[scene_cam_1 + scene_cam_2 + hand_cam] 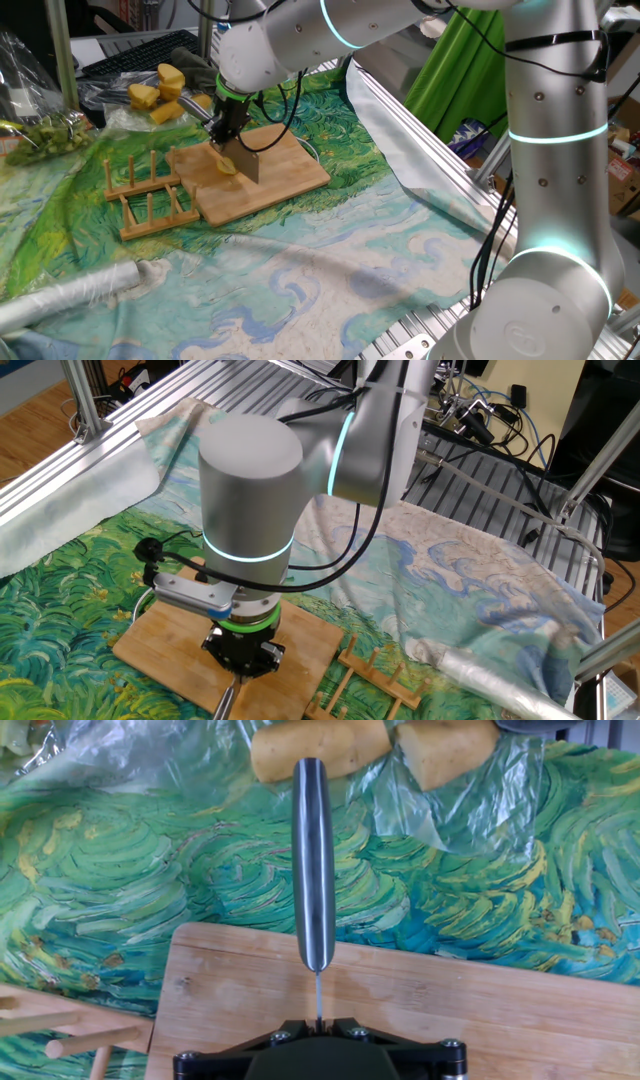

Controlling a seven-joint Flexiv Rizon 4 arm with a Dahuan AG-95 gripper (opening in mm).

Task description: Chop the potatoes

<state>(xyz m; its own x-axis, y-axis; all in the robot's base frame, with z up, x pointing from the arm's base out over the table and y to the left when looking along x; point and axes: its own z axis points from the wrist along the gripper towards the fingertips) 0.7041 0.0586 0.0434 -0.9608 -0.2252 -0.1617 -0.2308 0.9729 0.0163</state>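
We see a small pale potato slice lying on the wooden board (290, 170) under the knife (243, 163). Our hand (226, 128) is clamped on that knife, pointing down. Bigger yellow chunks (160, 90) sit behind on plastic.

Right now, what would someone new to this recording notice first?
The big silver arm reaching down from the right, its claw shut on a knife whose blade stands on the wooden board at a small pale potato piece. Next, the green and blue swirl-painted cloth over the whole table. Behind the board, bigger yellow chunks lie on clear plastic.
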